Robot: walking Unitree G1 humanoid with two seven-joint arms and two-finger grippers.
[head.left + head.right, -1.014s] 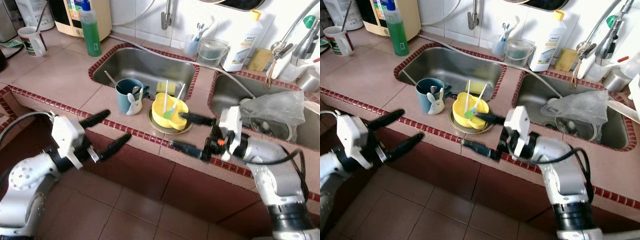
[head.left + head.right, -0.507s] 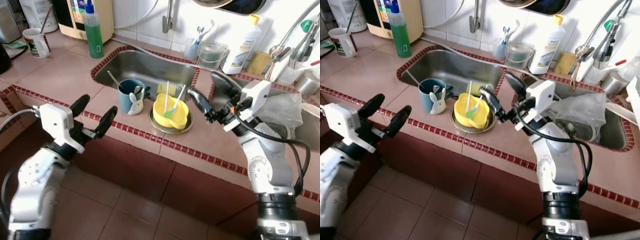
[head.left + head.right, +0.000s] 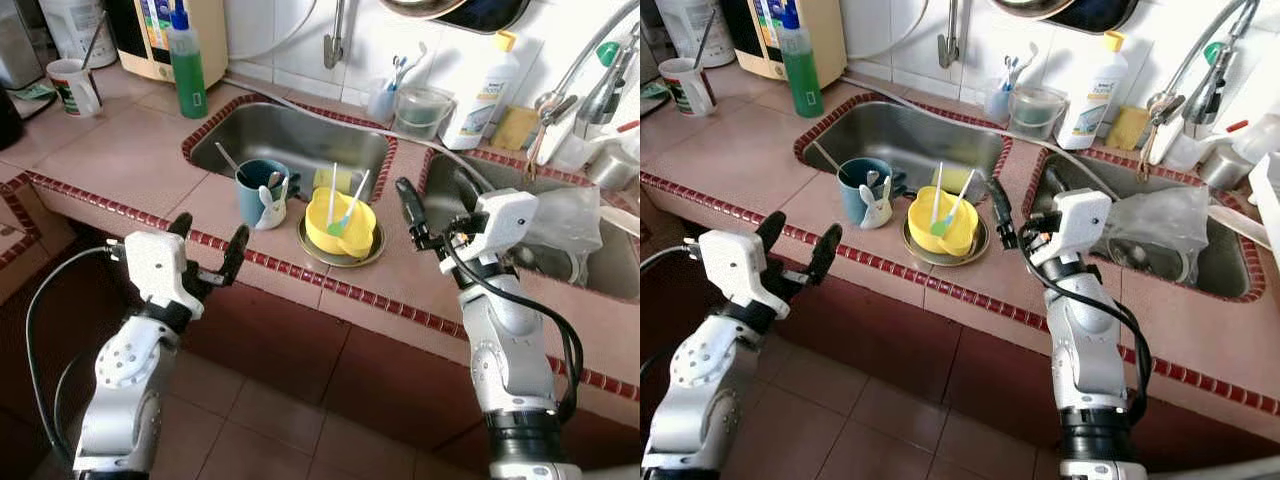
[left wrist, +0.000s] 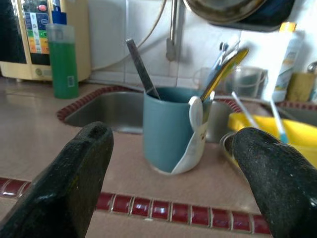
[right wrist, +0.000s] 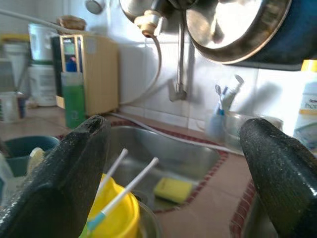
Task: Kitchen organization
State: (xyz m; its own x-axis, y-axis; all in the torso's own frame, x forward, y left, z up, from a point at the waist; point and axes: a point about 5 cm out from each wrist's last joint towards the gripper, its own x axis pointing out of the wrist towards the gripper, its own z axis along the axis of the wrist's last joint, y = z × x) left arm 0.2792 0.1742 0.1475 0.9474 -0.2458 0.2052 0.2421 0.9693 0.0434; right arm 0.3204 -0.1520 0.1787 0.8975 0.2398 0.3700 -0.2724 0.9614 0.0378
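Both arms have swung upright since earlier: left gripper [image 3: 208,243] jaws spread, facing the blue mug [image 4: 169,130]; right gripper [image 3: 433,203] jaws spread beside the yellow bowl [image 3: 342,225].

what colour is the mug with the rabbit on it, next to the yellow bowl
The mug is teal blue, with a white rabbit on its side. The left wrist view shows it best.

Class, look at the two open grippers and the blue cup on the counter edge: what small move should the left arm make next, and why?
Probably ease the left gripper forward toward the blue cup. Its fingers are open, level with the cup and short of it, with the cup between them in the wrist view. The right gripper hangs open beside the yellow bowl.
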